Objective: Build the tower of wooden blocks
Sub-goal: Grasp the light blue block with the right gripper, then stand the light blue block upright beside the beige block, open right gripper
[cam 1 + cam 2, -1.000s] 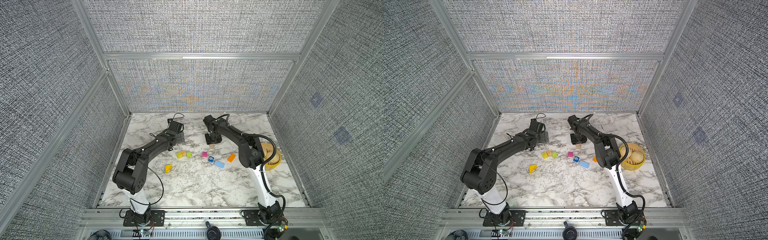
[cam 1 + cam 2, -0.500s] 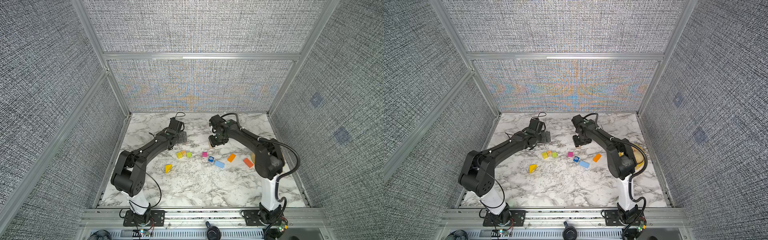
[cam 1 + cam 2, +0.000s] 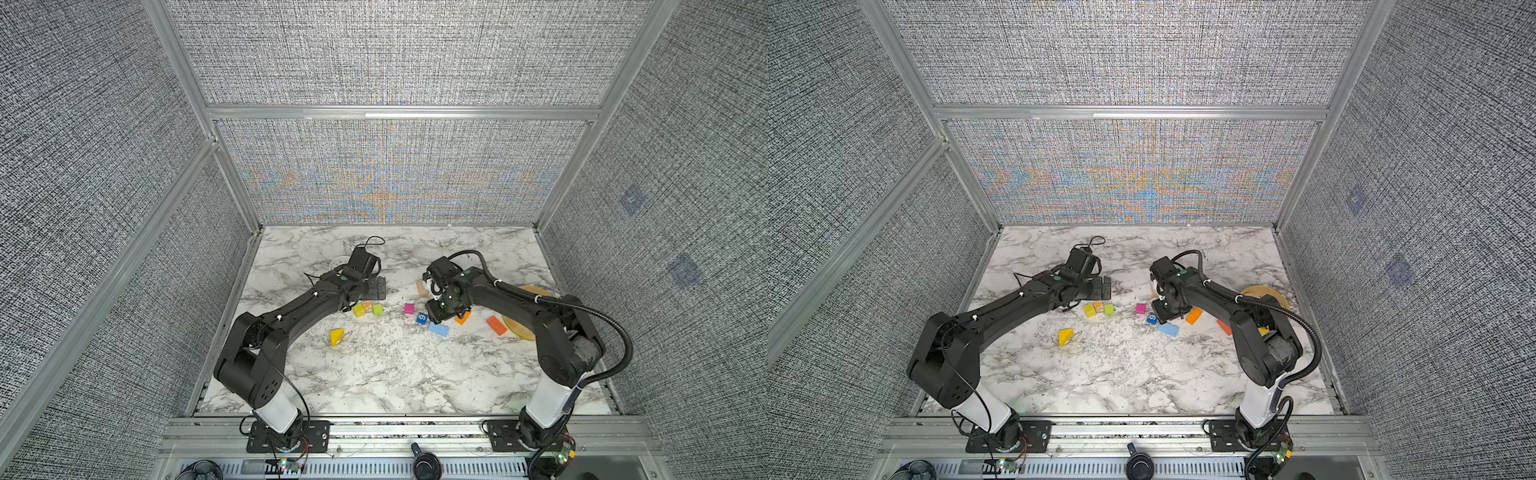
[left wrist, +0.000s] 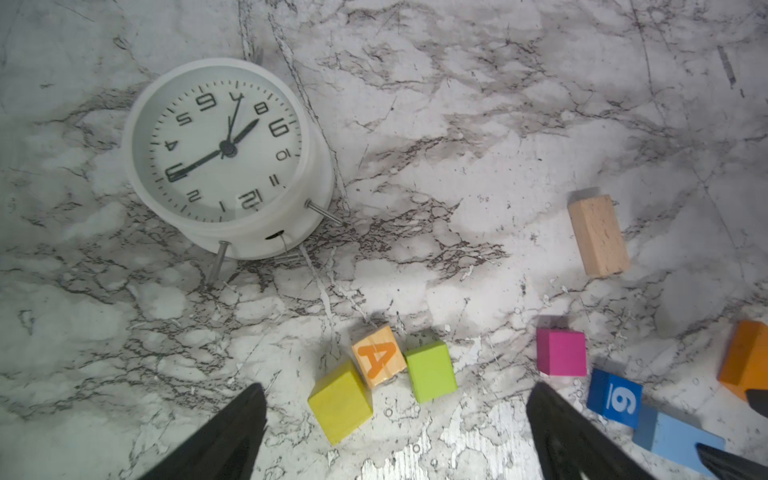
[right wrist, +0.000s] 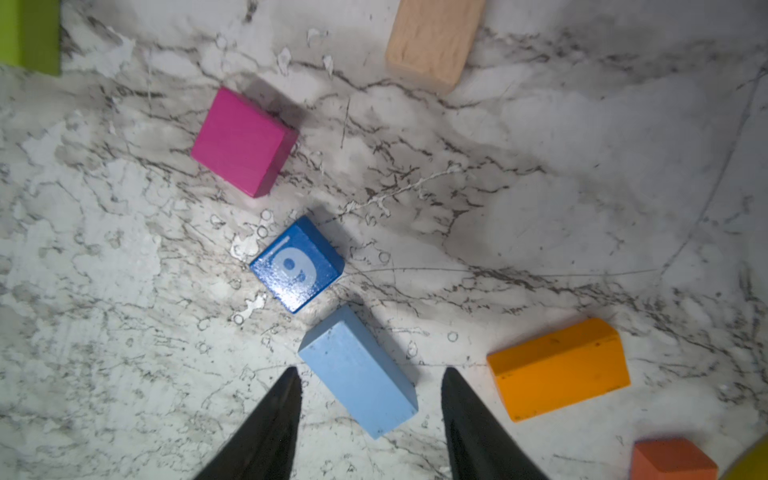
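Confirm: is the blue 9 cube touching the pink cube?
No, in the right wrist view bare table separates the blue 9 cube from the pink cube.

Ten small painted wooden blocks are lying on the marble table (image 3: 395, 374): five cubes (yellow (image 3: 359, 310), tan "A" (image 3: 367, 306), green (image 3: 377, 309), magenta (image 3: 409, 308), blue "9" (image 3: 422, 318)), four slabs (light blue (image 3: 439, 329), orange (image 3: 462, 318), red-orange (image 3: 496, 325), plain tan (image 3: 422, 287)) and one yellow wedge (image 3: 337, 336). One white round clock (image 4: 224, 153) is resting far left; one yellow bowl (image 3: 517, 332) is sitting right.

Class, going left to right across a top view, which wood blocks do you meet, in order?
yellow wooden wedge, yellow wooden cube, tan wooden cube lettered A, green wooden cube, magenta wooden cube, plain tan wooden slab, blue wooden cube numbered 9, light blue wooden slab, orange wooden slab, red-orange wooden slab
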